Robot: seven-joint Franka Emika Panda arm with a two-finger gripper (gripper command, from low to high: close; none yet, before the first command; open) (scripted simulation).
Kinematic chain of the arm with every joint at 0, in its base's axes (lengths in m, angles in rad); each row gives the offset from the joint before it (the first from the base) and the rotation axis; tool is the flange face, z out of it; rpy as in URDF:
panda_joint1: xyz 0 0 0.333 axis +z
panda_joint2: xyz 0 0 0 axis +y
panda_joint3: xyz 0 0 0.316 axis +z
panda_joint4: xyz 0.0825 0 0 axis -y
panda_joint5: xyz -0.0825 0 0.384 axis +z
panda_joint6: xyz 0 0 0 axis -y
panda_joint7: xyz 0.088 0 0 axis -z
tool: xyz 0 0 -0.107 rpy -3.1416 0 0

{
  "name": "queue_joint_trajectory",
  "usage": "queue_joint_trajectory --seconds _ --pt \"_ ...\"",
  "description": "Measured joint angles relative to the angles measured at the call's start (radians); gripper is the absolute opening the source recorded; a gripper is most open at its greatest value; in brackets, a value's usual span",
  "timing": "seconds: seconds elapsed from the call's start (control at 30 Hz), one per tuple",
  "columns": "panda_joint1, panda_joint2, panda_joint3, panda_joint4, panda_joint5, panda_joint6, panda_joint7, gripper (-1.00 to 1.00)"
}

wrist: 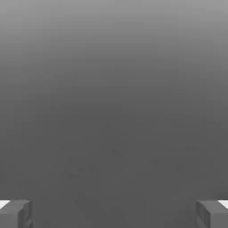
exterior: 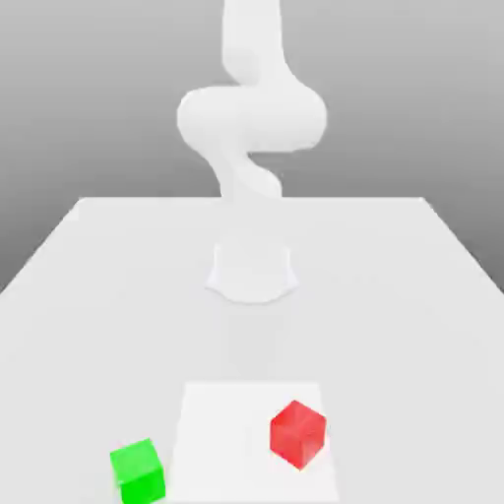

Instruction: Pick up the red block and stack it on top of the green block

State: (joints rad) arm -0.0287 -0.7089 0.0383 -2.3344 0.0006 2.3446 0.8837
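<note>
The red block (exterior: 297, 433) sits near the table's front edge, right of centre in the exterior view, turned with one corner facing forward. To its left, a short gap away, the green block (exterior: 137, 471) rests on the table. In the hand view my gripper (wrist: 114, 214) is open. Its two grey fingertips (wrist: 17, 213) stand wide apart with nothing between them, against plain grey with no block in sight. The white arm (exterior: 251, 118) rises at the back of the table, well away from both blocks.
The arm's round base (exterior: 252, 272) stands mid-table, behind the blocks. A paler rectangular patch (exterior: 221, 433) lies under and around the red block at the front. The white table (exterior: 413, 295) stretches wide on both sides.
</note>
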Motion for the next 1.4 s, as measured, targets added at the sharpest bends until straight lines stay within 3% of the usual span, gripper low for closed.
queue_joint_trajectory --seconds 0.53,0.73,0.9,0.93,1.17,1.4 --pt "-0.116 0.586 0.195 -0.221 -0.060 0.286 0.584 0.00" --pt "-0.090 0.802 0.199 -0.296 -0.074 0.396 0.784 0.00" --pt "-0.035 0.983 0.125 -0.279 -0.169 0.538 0.875 0.00" --pt "-0.021 1.012 0.108 -0.275 -0.184 0.561 0.887 -1.00" --pt "-0.019 1.015 0.106 -0.274 -0.186 0.565 0.889 -1.00" --pt "-0.082 0.827 0.146 -0.280 -0.056 0.387 0.752 -1.00"
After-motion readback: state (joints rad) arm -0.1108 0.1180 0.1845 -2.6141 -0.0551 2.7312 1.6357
